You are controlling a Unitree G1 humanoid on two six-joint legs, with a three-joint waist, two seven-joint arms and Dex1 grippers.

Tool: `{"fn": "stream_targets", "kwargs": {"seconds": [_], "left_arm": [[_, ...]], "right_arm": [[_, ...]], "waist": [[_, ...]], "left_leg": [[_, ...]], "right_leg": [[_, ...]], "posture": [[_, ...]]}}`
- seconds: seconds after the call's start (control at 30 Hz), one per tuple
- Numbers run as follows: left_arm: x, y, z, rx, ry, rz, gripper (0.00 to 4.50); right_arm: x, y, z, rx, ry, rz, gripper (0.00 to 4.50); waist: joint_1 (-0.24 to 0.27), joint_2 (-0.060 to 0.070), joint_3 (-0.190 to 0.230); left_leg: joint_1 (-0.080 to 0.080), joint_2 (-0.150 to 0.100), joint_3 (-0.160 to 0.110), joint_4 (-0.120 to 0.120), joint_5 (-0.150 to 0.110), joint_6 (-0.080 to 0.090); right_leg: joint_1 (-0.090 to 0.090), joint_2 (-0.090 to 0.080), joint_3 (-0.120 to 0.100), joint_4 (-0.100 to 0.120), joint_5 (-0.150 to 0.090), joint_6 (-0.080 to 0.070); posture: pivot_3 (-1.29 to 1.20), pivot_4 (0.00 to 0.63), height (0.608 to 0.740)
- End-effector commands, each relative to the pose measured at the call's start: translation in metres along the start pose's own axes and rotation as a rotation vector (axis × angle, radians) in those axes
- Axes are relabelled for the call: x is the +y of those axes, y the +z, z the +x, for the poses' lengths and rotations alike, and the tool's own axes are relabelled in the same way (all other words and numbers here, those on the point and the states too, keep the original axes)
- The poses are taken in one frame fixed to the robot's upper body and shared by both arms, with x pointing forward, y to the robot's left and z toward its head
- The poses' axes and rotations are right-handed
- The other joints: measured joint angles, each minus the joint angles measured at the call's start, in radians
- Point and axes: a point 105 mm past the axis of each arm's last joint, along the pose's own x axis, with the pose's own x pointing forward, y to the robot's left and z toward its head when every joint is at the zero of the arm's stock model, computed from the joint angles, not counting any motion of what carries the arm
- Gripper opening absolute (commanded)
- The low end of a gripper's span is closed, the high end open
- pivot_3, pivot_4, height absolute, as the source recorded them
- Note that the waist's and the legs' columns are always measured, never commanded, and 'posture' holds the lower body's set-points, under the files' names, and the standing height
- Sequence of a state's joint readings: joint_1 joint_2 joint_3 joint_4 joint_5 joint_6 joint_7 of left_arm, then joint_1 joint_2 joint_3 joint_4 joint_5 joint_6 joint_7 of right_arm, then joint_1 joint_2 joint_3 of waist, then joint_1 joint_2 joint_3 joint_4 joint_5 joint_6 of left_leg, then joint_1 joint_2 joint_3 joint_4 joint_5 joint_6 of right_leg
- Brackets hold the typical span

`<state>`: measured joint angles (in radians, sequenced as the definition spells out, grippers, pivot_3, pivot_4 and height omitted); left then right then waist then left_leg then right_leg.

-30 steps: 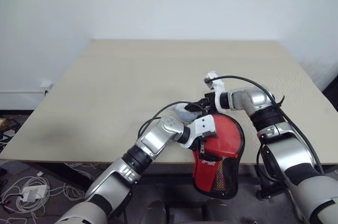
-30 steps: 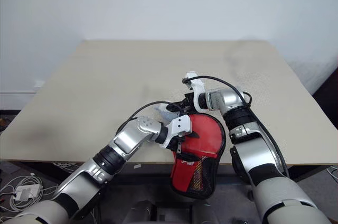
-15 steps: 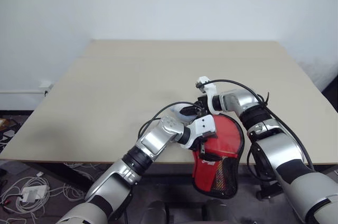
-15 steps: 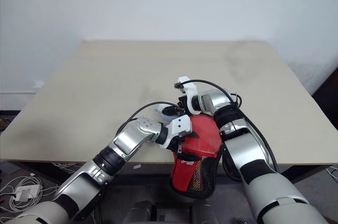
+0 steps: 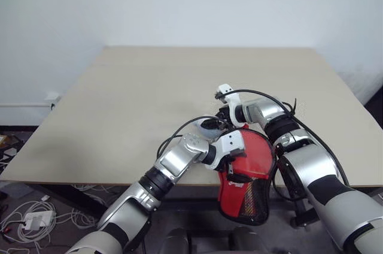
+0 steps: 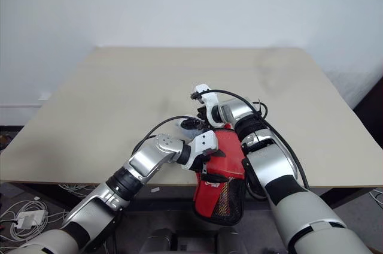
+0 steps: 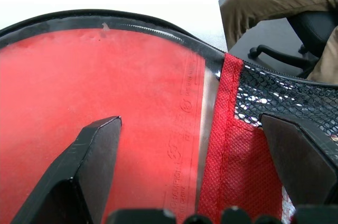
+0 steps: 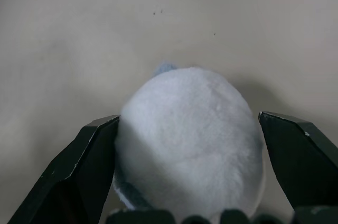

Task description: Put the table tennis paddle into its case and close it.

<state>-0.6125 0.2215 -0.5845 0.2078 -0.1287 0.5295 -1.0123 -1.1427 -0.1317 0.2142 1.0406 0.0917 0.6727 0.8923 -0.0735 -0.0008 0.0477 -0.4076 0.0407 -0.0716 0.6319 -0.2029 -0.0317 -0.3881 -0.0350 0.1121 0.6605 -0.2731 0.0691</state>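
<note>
Two grippers [image 7: 190, 155] [image 8: 190, 160], one case [image 5: 246, 176].

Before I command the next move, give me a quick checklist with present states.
1. Red rubber paddle face inside the red-and-black fabric case: ok.
2. Case zipped closed: not ok, the edge gapes.
3. Left gripper open over the case: ok.
4. Right gripper open: ok.
5. Right gripper clear of other things: not ok, white fluffy ball sits between its fingers.
6. Case fully on the beige table: not ok, it overhangs the near edge.
</note>
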Motion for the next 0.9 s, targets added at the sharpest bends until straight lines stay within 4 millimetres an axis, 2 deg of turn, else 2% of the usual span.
{"fn": "stream_targets", "kwargs": {"seconds": [0.03, 0.07, 0.33, 0.4, 0.47, 0.53, 0.63, 0.9], "left_arm": [[0.001, -0.031, 0.002, 0.108, 0.029, -0.081, 4.50], [0.001, -0.031, 0.001, 0.107, 0.032, -0.086, 4.50], [0.000, -0.032, 0.001, 0.116, 0.030, -0.112, 4.50], [-0.001, -0.033, 0.001, 0.118, 0.029, -0.115, 4.50], [-0.002, -0.033, 0.001, 0.122, 0.025, -0.124, 4.50], [-0.003, -0.034, 0.002, 0.129, 0.016, -0.138, 4.50], [-0.004, -0.035, 0.002, 0.134, 0.009, -0.146, 4.50], [-0.003, -0.036, 0.003, 0.147, 0.001, -0.155, 4.50]], "right_arm": [[0.005, 0.019, -0.003, -0.032, -0.001, -0.067, 4.12], [0.004, 0.021, -0.004, -0.042, -0.008, -0.070, 3.92], [-0.012, 0.037, -0.011, -0.165, -0.122, -0.039, 1.17], [-0.018, 0.040, -0.013, -0.197, -0.165, -0.023, 0.60], [-0.027, 0.042, -0.016, -0.225, -0.238, -0.011, 0.24], [-0.039, 0.045, -0.022, -0.268, -0.323, 0.006, 0.07], [-0.049, 0.052, -0.032, -0.334, -0.401, 0.017, 0.07], [-0.078, 0.060, -0.072, -0.436, -0.579, 0.046, 0.07]], "waist": [[0.000, 0.000, 0.000], [0.000, 0.000, -0.001], [-0.001, 0.000, -0.001], [-0.001, 0.000, -0.001], [-0.002, 0.000, -0.001], [-0.003, 0.000, -0.001], [-0.009, 0.000, -0.001], [-0.012, 0.000, -0.001]], "left_leg": [[0.000, 0.000, 0.000, 0.000, 0.000, 0.000], [0.000, 0.000, 0.000, 0.000, 0.000, 0.000], [0.001, 0.000, 0.000, 0.000, 0.000, 0.000], [0.001, 0.000, 0.000, 0.000, 0.000, 0.000], [0.002, 0.000, 0.000, -0.001, 0.000, 0.000], [0.005, 0.000, 0.000, -0.002, 0.000, 0.000], [0.012, 0.000, 0.000, -0.004, 0.000, 0.000], [0.013, 0.000, 0.000, -0.004, 0.000, 0.000]], "right_leg": [[0.000, 0.000, 0.000, 0.000, 0.000, 0.000], [0.000, 0.000, 0.000, 0.000, 0.000, 0.000], [0.000, 0.000, 0.000, 0.000, 0.000, 0.000], [0.001, 0.000, 0.000, 0.000, 0.001, -0.001], [0.001, 0.000, 0.000, 0.000, 0.001, -0.001], [0.004, 0.000, 0.000, 0.000, 0.001, -0.001], [0.011, 0.000, 0.001, -0.002, -0.001, 0.000], [0.012, 0.000, 0.000, -0.002, -0.001, 0.000]], "posture": [[0.00, 0.000, 0.740], [0.00, 0.000, 0.740], [0.00, 0.000, 0.740], [0.00, 0.000, 0.740], [0.00, 0.000, 0.740], [0.00, 0.000, 0.740], [0.00, 0.000, 0.740], [0.00, 0.000, 0.740]]}}
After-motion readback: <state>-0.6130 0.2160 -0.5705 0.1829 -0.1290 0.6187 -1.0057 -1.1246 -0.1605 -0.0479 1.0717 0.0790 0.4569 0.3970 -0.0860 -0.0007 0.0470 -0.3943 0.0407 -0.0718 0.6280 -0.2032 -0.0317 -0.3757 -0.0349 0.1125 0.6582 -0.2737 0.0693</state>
